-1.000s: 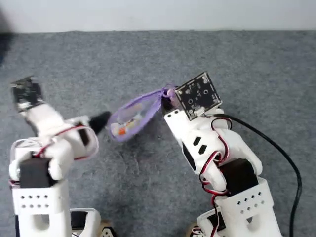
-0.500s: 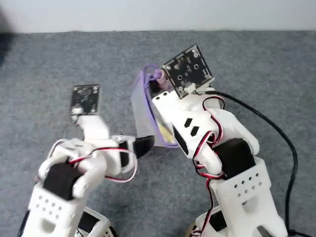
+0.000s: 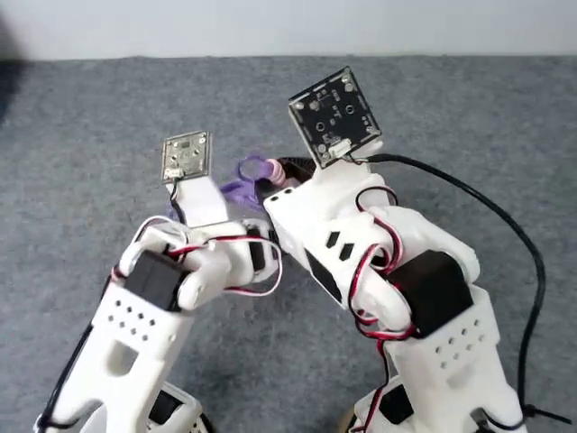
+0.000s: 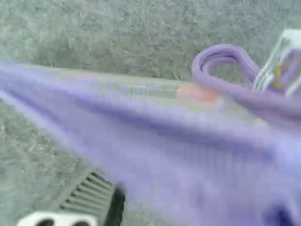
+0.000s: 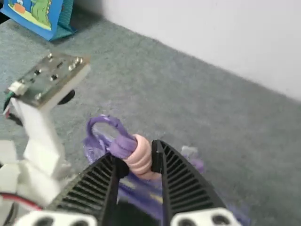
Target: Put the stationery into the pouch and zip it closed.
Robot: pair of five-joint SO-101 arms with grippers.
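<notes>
Right hand (image 5: 136, 151) clamped on pink ribbed zip pull (image 5: 141, 159): draw steadily toward nine o'clock, holding translucent purple pouch (image 4: 141, 150) taut.

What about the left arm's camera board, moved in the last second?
Yes. In the high view the left arm's camera board swung right across the table, from far left to beside the right arm.
</notes>
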